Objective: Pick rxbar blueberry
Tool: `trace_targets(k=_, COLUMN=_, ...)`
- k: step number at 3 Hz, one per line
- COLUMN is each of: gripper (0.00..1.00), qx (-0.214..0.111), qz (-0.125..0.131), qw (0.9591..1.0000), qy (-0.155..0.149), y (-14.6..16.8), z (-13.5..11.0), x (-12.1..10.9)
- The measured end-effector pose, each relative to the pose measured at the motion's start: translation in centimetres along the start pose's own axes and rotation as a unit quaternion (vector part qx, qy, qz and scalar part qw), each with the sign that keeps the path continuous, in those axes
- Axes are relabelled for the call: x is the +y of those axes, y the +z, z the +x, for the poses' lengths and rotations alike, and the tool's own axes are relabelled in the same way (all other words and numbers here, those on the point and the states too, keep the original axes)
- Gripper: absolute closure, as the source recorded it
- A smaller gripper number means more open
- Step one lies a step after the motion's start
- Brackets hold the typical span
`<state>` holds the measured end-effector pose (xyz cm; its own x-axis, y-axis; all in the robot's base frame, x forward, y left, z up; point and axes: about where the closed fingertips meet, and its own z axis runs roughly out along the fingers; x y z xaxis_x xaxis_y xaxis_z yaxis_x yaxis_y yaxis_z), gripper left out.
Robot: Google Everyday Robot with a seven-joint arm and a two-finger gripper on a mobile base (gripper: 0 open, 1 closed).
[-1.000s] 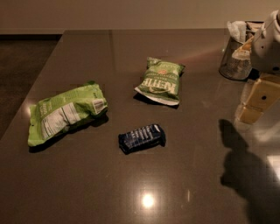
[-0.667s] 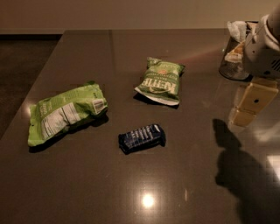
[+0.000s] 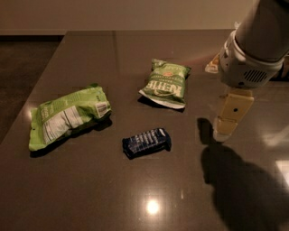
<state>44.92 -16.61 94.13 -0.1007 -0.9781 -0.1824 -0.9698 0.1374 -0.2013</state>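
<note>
One second closer to the rxbar blueberry (image 3: 146, 142), lying flat and untouched mid-table, just in front of the Kettle chip bag (image 3: 165, 84) and right of the lime-green bag (image 3: 67, 115): gripper (image 3: 226, 128) shifted leftward, poised well apart to its right, probably empty, wide open.

A dark, glossy table (image 3: 90, 189) fills most of the view. A pale wall (image 3: 113, 13) runs along 12 o'clock, and dark floor (image 3: 22, 67) shows beside the table's edge at 10 o'clock. A round light spot (image 3: 152, 206) glints on the tabletop at 6 o'clock. A broad shadow (image 3: 244, 185) lies at 4 o'clock, under the gripper (image 3: 223, 131), which hangs over the table at 3 o'clock.
</note>
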Motion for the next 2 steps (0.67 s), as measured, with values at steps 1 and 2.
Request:
trace_targets(k=1, gripper=0.0, qx=0.001, qz=-0.024, qw=0.9995, qy=-0.022, y=2.5, z=-1.6, x=0.1)
trace_targets(k=2, gripper=0.0, qx=0.0, qz=-0.051, qw=0.9981, qy=-0.036, y=5.2, z=-3.0, x=1.5)
